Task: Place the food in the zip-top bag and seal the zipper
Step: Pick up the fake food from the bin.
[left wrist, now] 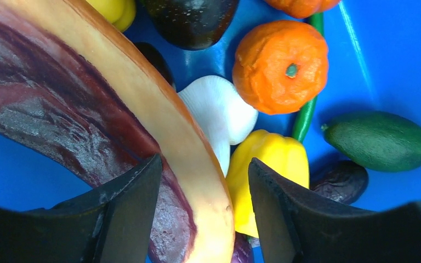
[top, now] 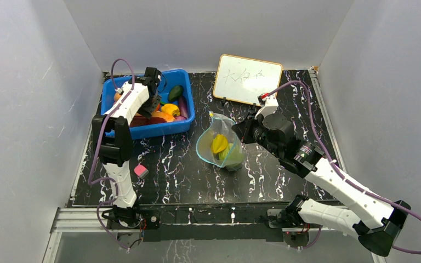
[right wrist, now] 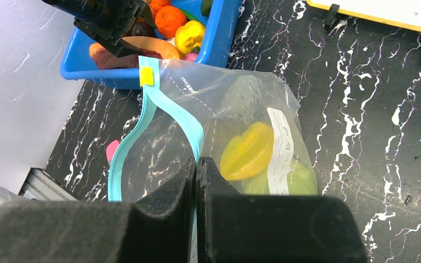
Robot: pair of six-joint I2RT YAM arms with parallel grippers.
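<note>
Jaws of the left gripper (left wrist: 203, 164) stand apart astride the long slice (left wrist: 60, 120) in the blue bin (top: 164, 130) while the right gripper (right wrist: 197, 164) is clamped shut on the zipper (right wrist: 183, 123) of the zip-top bag (right wrist: 235, 104) at the centre of the table (top: 263, 175); gripped off-centre, the slick curved slice could squirt free.

Even, bright overhead light, soft shadows; left wrist close-up slightly blurred.

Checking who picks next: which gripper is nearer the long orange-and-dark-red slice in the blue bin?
Left. The left gripper is inside the blue bin, open jaws straddling the slice edge. The right gripper is away from the bin, shut on the zip-top bag mouth.
</note>
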